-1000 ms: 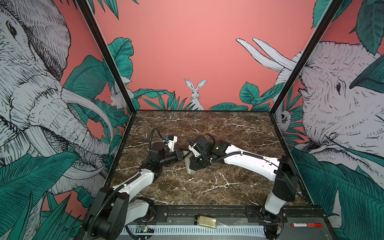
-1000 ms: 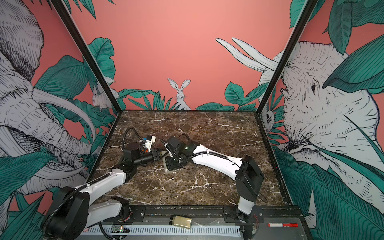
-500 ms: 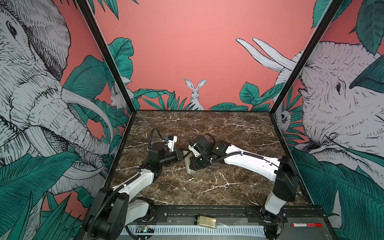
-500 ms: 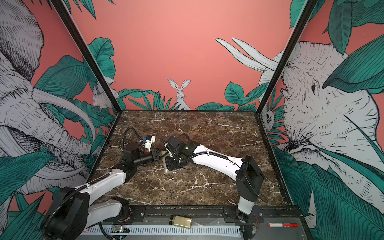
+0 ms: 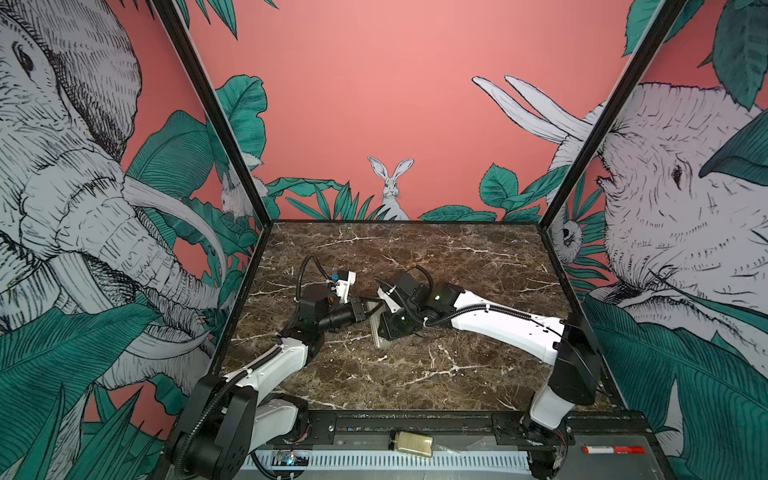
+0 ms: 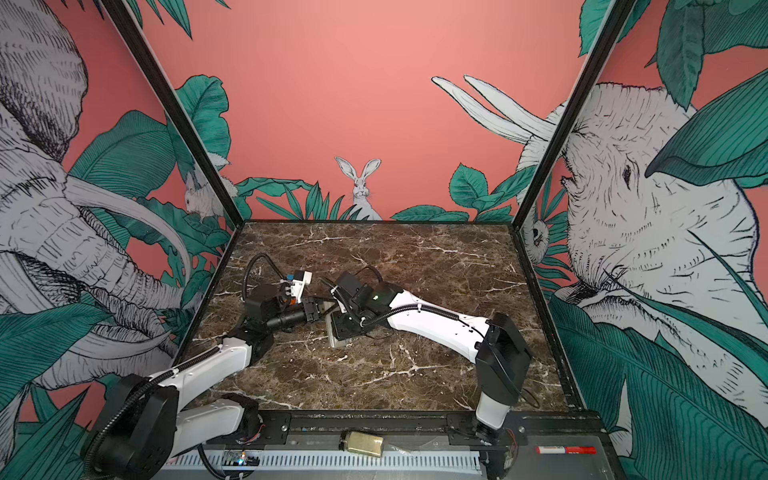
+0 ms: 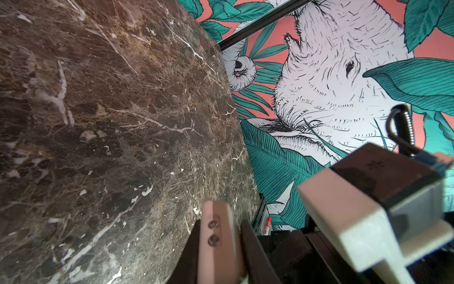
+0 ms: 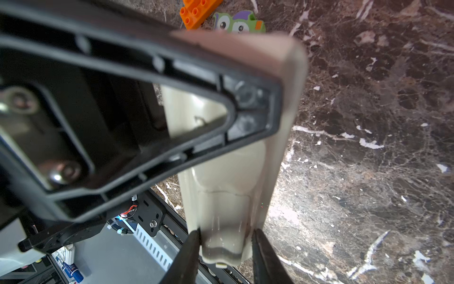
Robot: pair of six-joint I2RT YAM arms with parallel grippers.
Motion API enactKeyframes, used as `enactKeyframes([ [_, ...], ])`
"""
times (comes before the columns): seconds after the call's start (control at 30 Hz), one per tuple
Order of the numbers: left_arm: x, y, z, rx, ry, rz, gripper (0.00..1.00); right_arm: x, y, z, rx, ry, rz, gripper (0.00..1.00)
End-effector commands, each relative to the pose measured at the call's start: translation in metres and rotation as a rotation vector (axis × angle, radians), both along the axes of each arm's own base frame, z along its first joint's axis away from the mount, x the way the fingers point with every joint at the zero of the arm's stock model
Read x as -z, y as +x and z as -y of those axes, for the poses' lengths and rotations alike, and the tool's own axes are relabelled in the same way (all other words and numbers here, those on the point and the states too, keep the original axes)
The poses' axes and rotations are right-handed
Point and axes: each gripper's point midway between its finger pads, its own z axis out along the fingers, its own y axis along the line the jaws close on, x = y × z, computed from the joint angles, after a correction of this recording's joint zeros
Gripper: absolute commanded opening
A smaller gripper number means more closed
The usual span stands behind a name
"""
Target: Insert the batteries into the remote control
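Facing up, seemingly plain remote control

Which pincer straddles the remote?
The right pincer: its fingers flank one end of the remote control. The left pincer is shut.

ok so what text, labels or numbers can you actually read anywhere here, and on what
No text can be read in any view.
red marker: its label is too small to read.
small jar: no legible label.
remote control: its plain back faces the camera and no print shows.
owl-faced block: only a printed face, no words.
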Motion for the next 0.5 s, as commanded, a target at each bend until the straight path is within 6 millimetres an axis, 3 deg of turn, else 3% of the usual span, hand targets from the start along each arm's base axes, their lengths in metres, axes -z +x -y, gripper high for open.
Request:
enactKeyframes([
  [0.0, -0.022, -0.008, 0.005, 0.048, -0.044, 0.057, 0.00, -0.010, 0.008, 0.003, 0.034, 0.014, 0.051, 0.38],
  [0.23, -0.019, -0.008, 0.004, 0.046, -0.037, 0.047, 0.00, -0.020, 0.009, 0.003, 0.040, 0.040, 0.087, 0.47],
  [0.47, -0.005, -0.005, -0.002, -0.005, 0.013, 0.026, 0.00, -0.033, 0.010, 0.004, 0.051, 0.102, 0.139, 0.50],
])
